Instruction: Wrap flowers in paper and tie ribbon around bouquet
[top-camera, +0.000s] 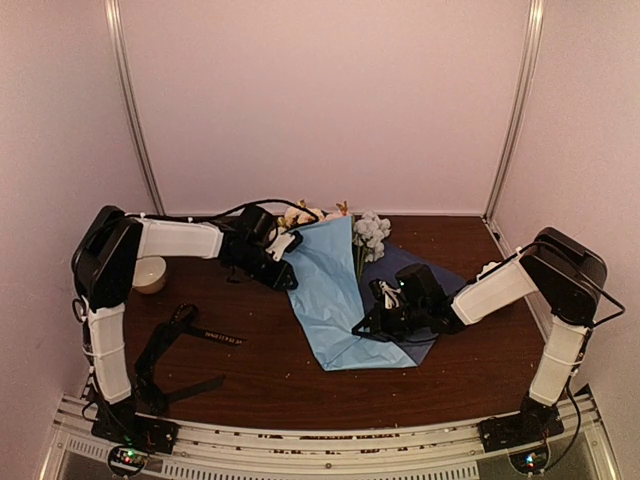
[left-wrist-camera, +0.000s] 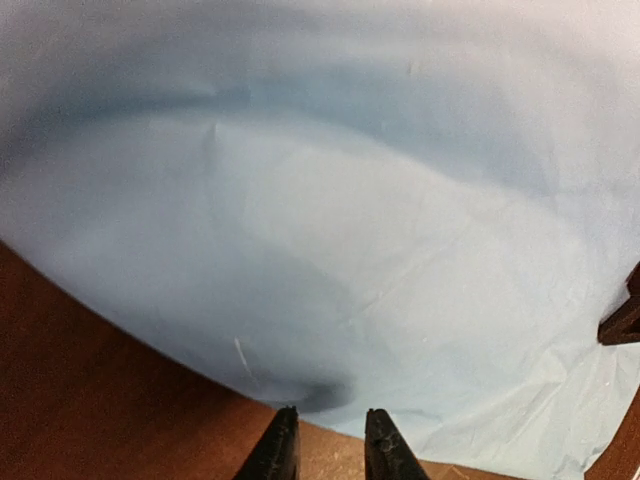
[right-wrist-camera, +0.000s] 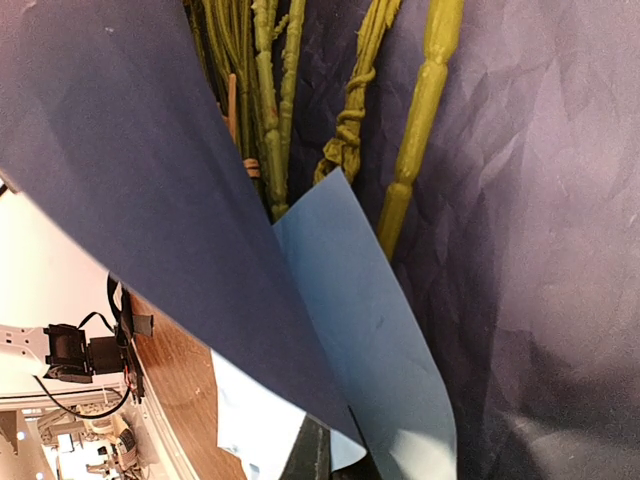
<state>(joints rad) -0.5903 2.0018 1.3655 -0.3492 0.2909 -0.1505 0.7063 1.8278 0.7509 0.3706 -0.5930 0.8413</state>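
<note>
**Right pincer shut on the sheet, left one a crack open at its edge**

My right pincer (top-camera: 386, 301) is closed tight. From its own camera only a dark bit of it shows at the bottom. The paper (top-camera: 335, 290) runs right down into it, so I take it that I have the sheet pinched there. The dark blue side curls up and over in front of me, and a lighter blue flap hangs down beside it. Behind the curl I see the green stems (right-wrist-camera: 270, 100) of the flowers (top-camera: 372, 231), lying against the dark, crinkled inside of the sheet.

My left pincer (left-wrist-camera: 330, 447) stands only slightly open. The brown wood of the table (top-camera: 270, 385) shows in the narrow gap between its tips, and I see nothing in the gap itself. The pale blue edge of the sheet bulges just beyond the tips, with a small dark crease right in front of them. I cannot tell whether the tips touch it.

From above, the sheet lies across the middle of the table, its light side folded over from the left and a dark corner showing under my right arm. The flower heads, whitish and cream, poke out at its far end near the back wall. The ribbon (top-camera: 215, 338) lies on the wood to the left, well apart from the sheet. A small pale cup (top-camera: 150, 275) sits by my left arm.
</note>
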